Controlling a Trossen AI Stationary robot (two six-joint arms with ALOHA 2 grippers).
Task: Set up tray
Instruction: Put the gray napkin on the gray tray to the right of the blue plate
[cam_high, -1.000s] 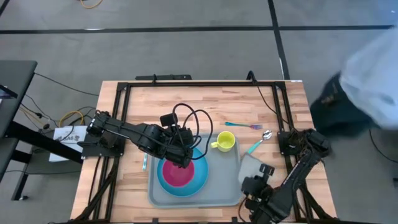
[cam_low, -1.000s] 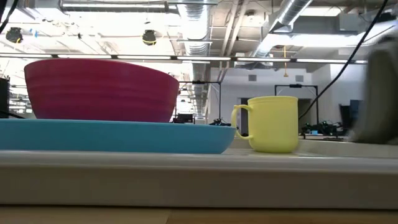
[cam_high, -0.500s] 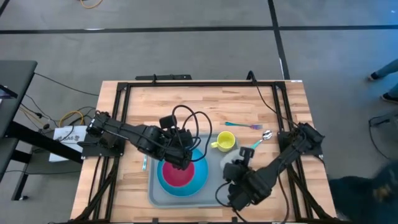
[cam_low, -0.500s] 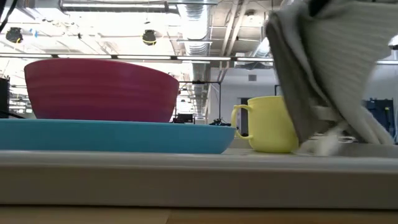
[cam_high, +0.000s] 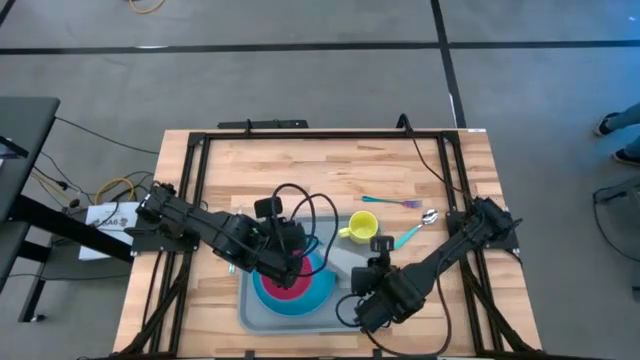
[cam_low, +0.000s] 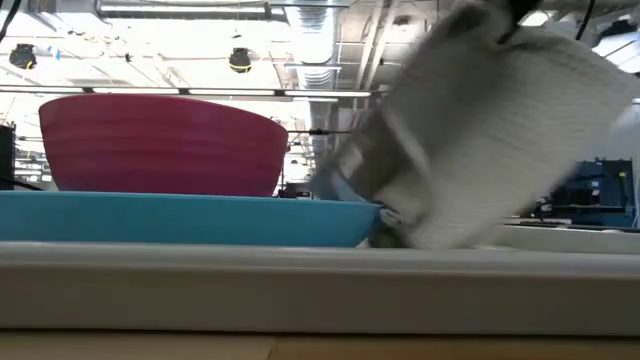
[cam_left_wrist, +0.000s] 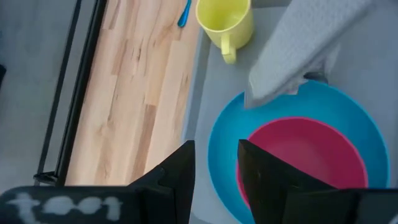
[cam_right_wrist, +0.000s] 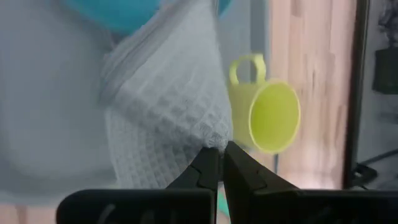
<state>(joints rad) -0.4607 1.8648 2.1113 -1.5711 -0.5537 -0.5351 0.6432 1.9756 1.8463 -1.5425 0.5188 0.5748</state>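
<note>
A pale wood tabletop (cam_high: 300, 165) holds a large grey-blue tray (cam_high: 348, 262) with rounded corners and a raised rim, lying near the front edge at the middle. On the tray's left half sits a blue plate (cam_high: 322, 292), and a red bowl (cam_high: 283, 283) stands on that plate; nothing can be seen in the bowl. A yellow mug (cam_high: 362, 227) stands at the tray's back right corner, handle pointing left, and looks empty from above.

The left gripper (cam_high: 290, 262) hovers over the bowl's back edge, its fingers (cam_left_wrist: 177, 180) slightly parted and holding nothing. A small blue utensil (cam_high: 232, 262) lies on the wood just left of the tray.

The right gripper (cam_high: 368, 298) is over the tray's right half, clenched on a grey waffle-weave cloth (cam_right_wrist: 174, 124) that hangs from its fingertips, draping just beside the plate and mug. In the table-level view the cloth (cam_low: 480, 140) hides the mug.

On bare wood lie a fork, behind and to the right of the mug, and a spoon (cam_high: 418, 228), to the mug's right, both with teal handles. A white label (cam_high: 108, 216) off the tabletop's left edge carries writing too small to read.
</note>
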